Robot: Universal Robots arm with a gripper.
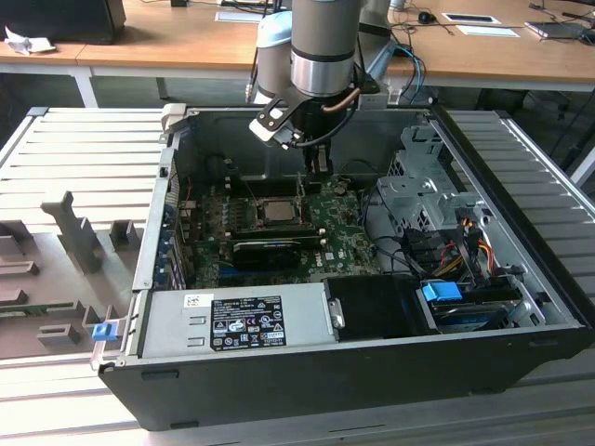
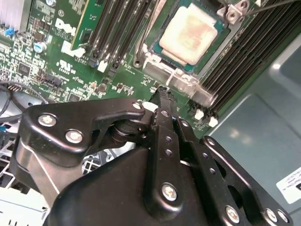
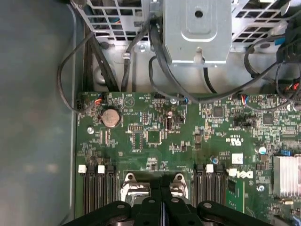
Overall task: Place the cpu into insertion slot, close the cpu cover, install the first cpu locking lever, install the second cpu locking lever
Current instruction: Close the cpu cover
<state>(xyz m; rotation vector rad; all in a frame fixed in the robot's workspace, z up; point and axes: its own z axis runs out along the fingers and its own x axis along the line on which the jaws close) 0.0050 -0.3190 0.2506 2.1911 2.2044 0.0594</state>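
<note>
1. Computer case (image 1: pixel 372 376): a black tower lying on its side with the side panel off, resting on a ribbed grey table (image 1: pixel 84 139).
2. Arm (image 1: pixel 324 42): a grey and silver arm that reaches down from above into the far half of the case.
3. Circuit board (image 1: pixel 339 228): a green board that lies flat on the case floor. It carries long black memory slots (image 2: pixel 117 28), a silver coin cell (image 3: pixel 110 117) and a finned heatsink (image 3: pixel 287 174).
4. Gripper (image 1: pixel 321 167): a black pincer pointing down at the board, just beside the right edge of the socket in the exterior view. In both wrist views its fingers (image 2: pixel 164 136) are pressed together to one narrow tip. Nothing can be seen between them. In the first wrist view the tip sits between two bright metal lugs (image 3: pixel 129 181).
5. Insertion slot (image 2: pixel 155 56): a square socket with a metal rim, set near the middle of the board between the banks of memory slots.
6. Cpu (image 2: pixel 190 29): a flat square chip with its beige metal top facing up, seated inside the insertion slot. It sits near the gripper tip but is not touched by it. In the exterior view it is the pale square (image 1: pixel 277 210) at the socket centre.
</note>
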